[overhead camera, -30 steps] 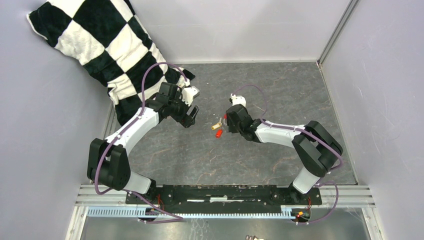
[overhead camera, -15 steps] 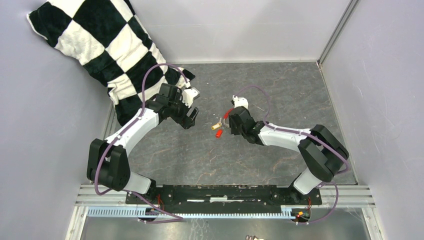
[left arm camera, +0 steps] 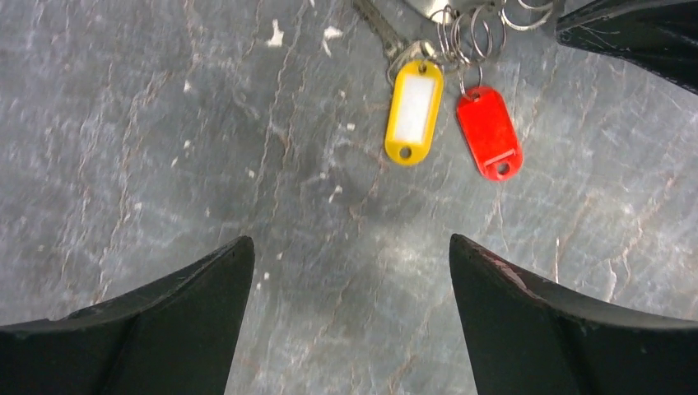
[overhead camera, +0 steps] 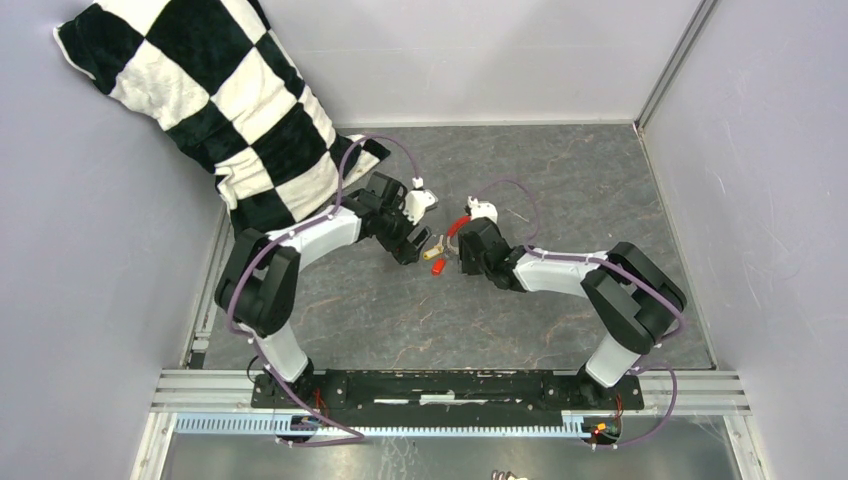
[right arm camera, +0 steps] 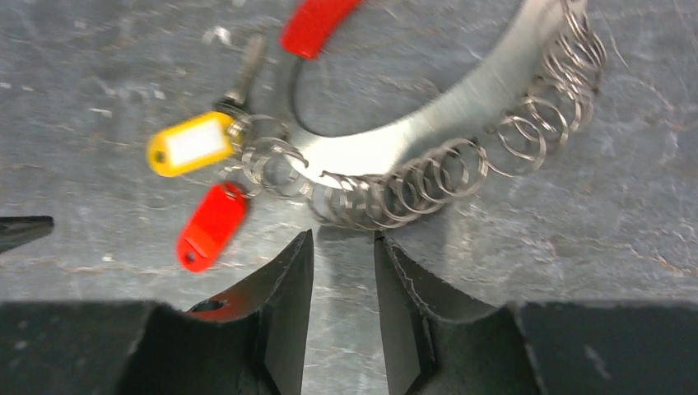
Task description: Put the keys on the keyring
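Beside the grey metal keyring [right arm camera: 428, 136], a yellow tag [left arm camera: 413, 111] and a red tag [left arm camera: 490, 132] are lying ahead of the wide-apart left tool [left arm camera: 350, 243]; whether the right tool [right arm camera: 343, 237] is clamping anything, I cannot tell.

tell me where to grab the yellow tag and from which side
Pinch the yellow tag across its narrow width near the free rounded end, coming down from above. It lies flat, its other end is crowded by the small rings, and the red tag lies apart beside it.

The keys [overhead camera: 436, 258] lie hemmed between left gripper [overhead camera: 418, 245] and right gripper [overhead camera: 461, 256] (hardly any gap); open desk [overhead camera: 580, 180] lies to the right, and a checkered cushion [overhead camera: 230, 110] fills the far-left corner.
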Tool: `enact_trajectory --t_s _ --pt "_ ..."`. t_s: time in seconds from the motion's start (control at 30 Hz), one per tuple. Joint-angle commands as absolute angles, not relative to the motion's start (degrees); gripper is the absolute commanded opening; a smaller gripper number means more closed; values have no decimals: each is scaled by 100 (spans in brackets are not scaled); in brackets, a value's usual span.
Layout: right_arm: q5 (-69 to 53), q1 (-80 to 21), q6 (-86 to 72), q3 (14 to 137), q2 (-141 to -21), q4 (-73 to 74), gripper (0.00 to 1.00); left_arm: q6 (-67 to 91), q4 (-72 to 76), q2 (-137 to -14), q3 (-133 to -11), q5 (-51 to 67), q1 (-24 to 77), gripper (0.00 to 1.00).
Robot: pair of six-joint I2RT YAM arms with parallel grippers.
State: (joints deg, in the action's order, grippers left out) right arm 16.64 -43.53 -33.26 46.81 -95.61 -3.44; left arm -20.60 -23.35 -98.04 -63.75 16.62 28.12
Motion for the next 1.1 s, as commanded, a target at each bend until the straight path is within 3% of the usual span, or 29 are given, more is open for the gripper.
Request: enact_trajectory --t_s 0.0,0.43,0.63,0.9,1.07 --pt "1465 -4093 -3511 4299 -9441 -624 39 -1868 -1804 -10203 -6854 1533 3043 94" --pt "1033 -3841 -3480 4164 -9080 -677 40 -1872 -1881 -10968 -7480 1702 3551 100" --pt "966 -3831 -3914 3852 -8680 -866 46 -2039 -1588 -11010 -7240 1187 3757 100" --pt "762 -3656 -4316 3926 -8669 -1207 45 -2432 -1101 -11073 -6900 66 3876 97" --pt "323 -3675 -4636 3881 -9047 -1536 44 -2593 -1166 -10929 -6830 87 3851 94"
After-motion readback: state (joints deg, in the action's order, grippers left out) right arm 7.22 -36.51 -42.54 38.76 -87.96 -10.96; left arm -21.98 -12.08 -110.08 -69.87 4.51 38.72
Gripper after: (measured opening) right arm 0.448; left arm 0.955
